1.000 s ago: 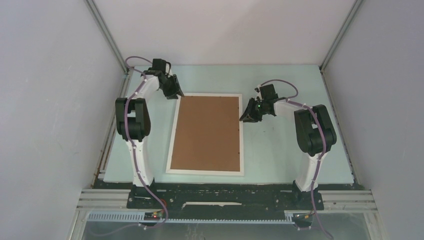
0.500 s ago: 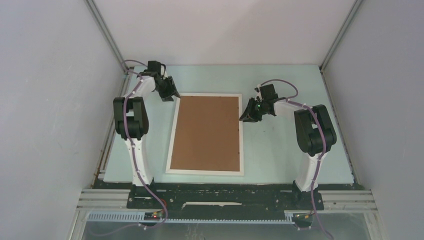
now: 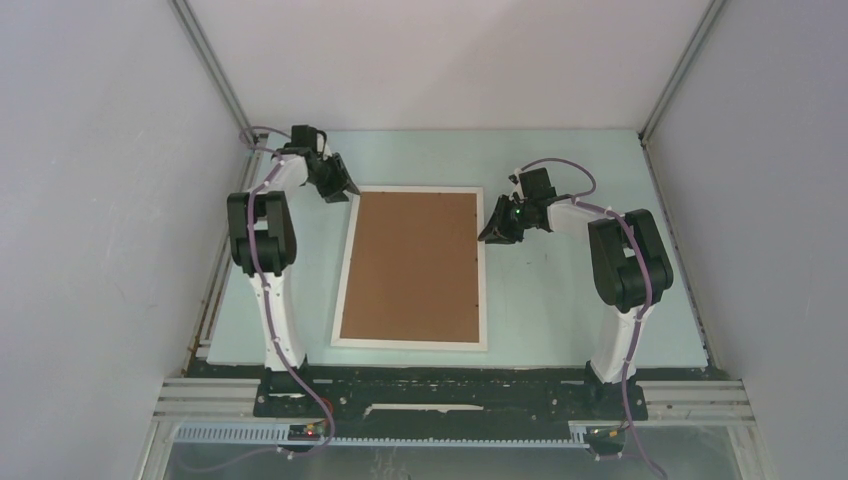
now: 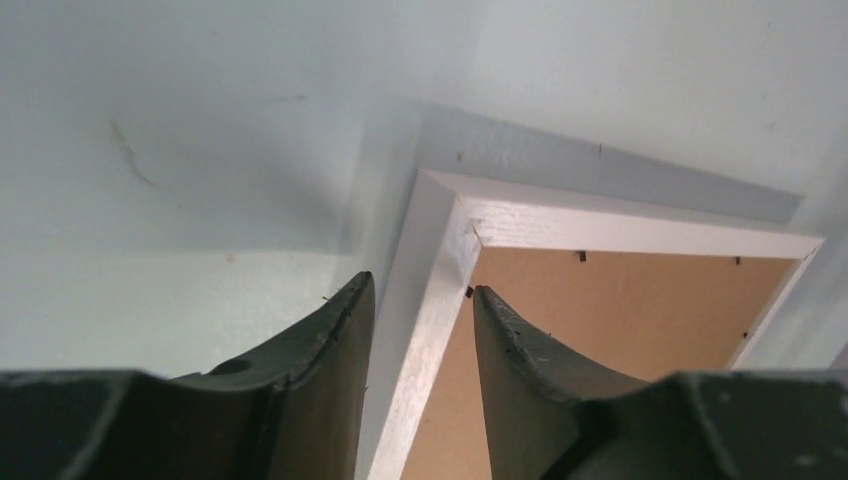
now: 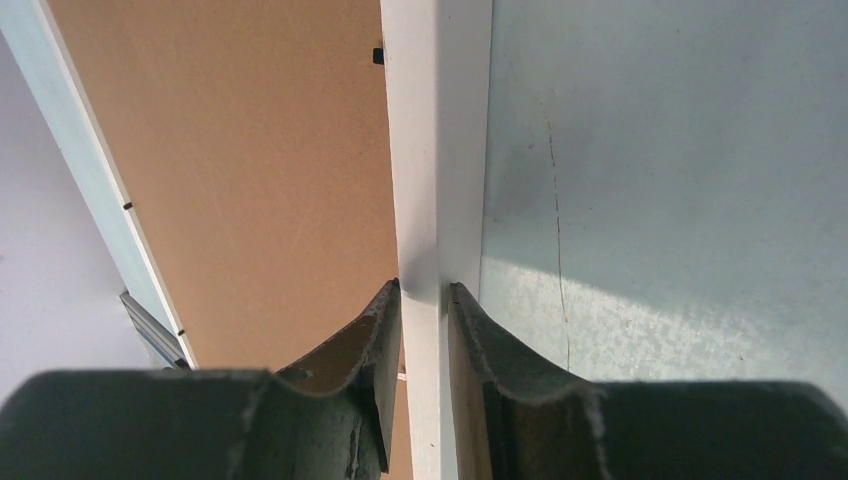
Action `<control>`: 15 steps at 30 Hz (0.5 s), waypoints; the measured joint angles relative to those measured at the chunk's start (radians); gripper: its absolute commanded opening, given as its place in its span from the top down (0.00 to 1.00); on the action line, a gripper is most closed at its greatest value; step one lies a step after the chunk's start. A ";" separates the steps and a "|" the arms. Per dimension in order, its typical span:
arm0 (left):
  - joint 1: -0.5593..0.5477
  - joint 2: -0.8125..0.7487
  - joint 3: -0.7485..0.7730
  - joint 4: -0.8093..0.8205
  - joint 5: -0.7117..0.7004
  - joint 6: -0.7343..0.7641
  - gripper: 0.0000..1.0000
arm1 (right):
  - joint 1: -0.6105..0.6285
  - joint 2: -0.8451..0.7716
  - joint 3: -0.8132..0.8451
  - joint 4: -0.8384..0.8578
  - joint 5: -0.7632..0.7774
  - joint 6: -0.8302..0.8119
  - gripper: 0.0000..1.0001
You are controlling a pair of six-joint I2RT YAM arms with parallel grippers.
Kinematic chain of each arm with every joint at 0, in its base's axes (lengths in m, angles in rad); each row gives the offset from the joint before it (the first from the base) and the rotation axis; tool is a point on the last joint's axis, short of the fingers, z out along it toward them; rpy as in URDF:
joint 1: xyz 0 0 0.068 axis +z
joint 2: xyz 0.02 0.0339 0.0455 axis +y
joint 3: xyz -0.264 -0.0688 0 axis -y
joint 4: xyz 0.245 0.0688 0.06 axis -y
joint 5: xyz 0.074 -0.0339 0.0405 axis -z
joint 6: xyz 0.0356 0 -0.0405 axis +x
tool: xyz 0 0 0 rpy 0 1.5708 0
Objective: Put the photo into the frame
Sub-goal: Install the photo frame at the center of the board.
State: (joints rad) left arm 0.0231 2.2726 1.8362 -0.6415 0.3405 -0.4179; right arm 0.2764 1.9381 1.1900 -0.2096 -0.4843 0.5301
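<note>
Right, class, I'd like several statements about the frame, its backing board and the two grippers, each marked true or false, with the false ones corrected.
1. The brown backing board faces up inside the frame. True.
2. The right gripper is empty. False: its fingers pinch the frame's right rail.
3. The left gripper is by the frame's far left corner. True.
4. The frame leans upright against a wall. False: it lies flat on the table.
</note>
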 measured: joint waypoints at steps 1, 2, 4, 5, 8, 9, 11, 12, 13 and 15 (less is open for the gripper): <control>0.008 0.000 -0.002 0.014 0.007 -0.003 0.51 | 0.000 0.000 0.000 0.000 0.000 0.000 0.69; 0.017 0.000 -0.006 0.033 0.011 -0.008 0.51 | 0.000 0.000 0.000 0.000 0.000 0.000 0.69; 0.033 0.000 -0.017 0.053 0.013 -0.011 0.53 | 0.000 0.000 0.000 0.000 0.000 0.000 0.69; 0.037 0.000 -0.022 0.057 0.014 -0.011 0.53 | 0.000 0.000 0.000 0.000 0.000 0.000 0.69; 0.051 0.000 -0.029 0.058 0.014 -0.012 0.54 | 0.000 0.000 0.000 0.000 0.000 0.000 0.69; 0.053 0.000 -0.029 0.059 0.015 -0.012 0.54 | 0.000 0.000 0.000 0.000 0.000 0.000 0.69; 0.052 0.000 -0.029 0.063 0.020 -0.016 0.53 | 0.000 0.000 0.000 0.001 -0.001 0.000 0.69; 0.051 0.000 -0.029 0.064 0.024 -0.018 0.52 | 0.000 0.000 0.000 0.001 -0.001 0.000 0.69; 0.048 0.000 -0.029 0.066 0.029 -0.018 0.52 | 0.000 0.000 0.000 0.001 -0.001 0.000 0.69; 0.042 0.000 -0.029 0.072 0.034 -0.018 0.52 | 0.000 0.000 0.000 0.001 -0.001 0.000 0.69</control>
State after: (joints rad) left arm 0.0647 2.2726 1.8072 -0.5690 0.3740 -0.4362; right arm 0.2764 1.9381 1.1900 -0.2085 -0.4850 0.5301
